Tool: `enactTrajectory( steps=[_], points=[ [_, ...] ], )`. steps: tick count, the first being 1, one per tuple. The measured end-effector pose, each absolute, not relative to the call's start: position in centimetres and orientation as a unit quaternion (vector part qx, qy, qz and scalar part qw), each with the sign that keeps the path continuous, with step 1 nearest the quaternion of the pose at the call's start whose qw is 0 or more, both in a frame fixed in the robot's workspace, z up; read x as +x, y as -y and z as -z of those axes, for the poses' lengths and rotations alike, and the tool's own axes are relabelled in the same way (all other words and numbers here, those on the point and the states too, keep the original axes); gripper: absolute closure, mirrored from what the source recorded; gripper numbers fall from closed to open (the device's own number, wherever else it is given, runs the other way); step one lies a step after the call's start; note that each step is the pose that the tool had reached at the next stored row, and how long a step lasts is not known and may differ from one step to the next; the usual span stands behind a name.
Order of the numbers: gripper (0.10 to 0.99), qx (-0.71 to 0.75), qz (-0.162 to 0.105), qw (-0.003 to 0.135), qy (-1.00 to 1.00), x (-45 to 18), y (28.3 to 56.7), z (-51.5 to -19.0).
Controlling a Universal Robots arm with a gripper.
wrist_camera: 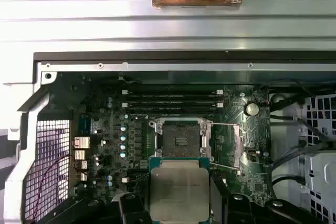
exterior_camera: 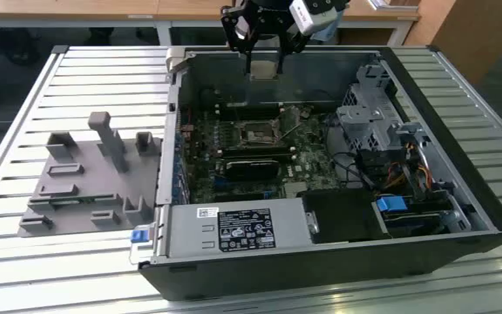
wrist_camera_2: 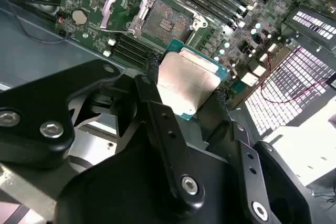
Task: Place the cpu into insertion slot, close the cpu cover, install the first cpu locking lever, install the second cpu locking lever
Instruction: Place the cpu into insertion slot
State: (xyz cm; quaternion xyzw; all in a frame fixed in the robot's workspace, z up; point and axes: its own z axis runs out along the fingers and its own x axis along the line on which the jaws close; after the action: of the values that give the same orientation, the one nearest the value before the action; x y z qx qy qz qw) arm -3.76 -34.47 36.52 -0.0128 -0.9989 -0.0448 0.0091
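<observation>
My gripper [exterior_camera: 264, 64] hangs over the far wall of the open computer case [exterior_camera: 460, 163], shut on the cpu [exterior_camera: 264, 69]. The cpu is a flat square chip with a dull silver top on a green edge. Both wrist views show the cpu [wrist_camera_2: 186, 80] [wrist_camera: 179, 190] pinched at two opposite edges by the black fingers [wrist_camera_2: 149, 85]. The insertion slot [exterior_camera: 258, 134] [wrist_camera_2: 168, 22] [wrist_camera: 180, 141] lies bare on the green motherboard, below and apart from the chip. The cpu cover [wrist_camera_2: 119, 6] [wrist_camera: 224, 142], a thin silvery frame, stands swung open beside the slot.
Long black memory sticks [exterior_camera: 255, 154] lie beside the slot. A metal drive cage [exterior_camera: 373, 124] with cables fills the case at the exterior view's right, and a power supply [exterior_camera: 233, 229] sits at the near side. A grey holder fixture [exterior_camera: 85, 176] rests on the slatted table at the exterior view's left.
</observation>
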Motion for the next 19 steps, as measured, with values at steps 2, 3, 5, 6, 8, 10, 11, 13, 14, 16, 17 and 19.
enactTrajectory(
  steps=[2, 3, 5, 6, 8, 10, 11, 13, 14, 16, 17, 19],
  points=[
    [0.545, -0.013, 0.045, 0.009, 0.999, -3.76, 34.47, -36.52],
    [0.545, -0.014, 0.045, 0.009, 0.999, -3.76, 34.47, -36.52],
    [0.545, -0.017, 0.045, 0.009, 0.999, -3.75, 34.47, -36.52],
    [0.545, -0.02, 0.045, 0.009, 0.999, -3.76, 34.47, -36.52],
    [0.545, -0.025, 0.045, 0.009, 0.999, -3.76, 34.47, -36.52],
    [0.545, -0.032, 0.045, 0.008, 0.998, -3.76, 34.47, -36.52],
    [0.545, -0.035, 0.045, 0.008, 0.998, -3.76, 34.47, -36.51],
    [0.545, -0.04, 0.045, 0.008, 0.998, -3.76, 34.47, -36.51],
    [0.545, -0.042, 0.045, 0.008, 0.998, -3.76, 34.47, -36.51],
    [0.545, -0.046, 0.045, 0.008, 0.998, -3.76, 34.47, -36.51],
    [0.545, -0.048, 0.045, 0.008, 0.998, -3.76, 34.47, -36.51],
    [0.545, -0.053, 0.045, 0.007, 0.998, -3.76, 34.47, -36.51]
  ],
)
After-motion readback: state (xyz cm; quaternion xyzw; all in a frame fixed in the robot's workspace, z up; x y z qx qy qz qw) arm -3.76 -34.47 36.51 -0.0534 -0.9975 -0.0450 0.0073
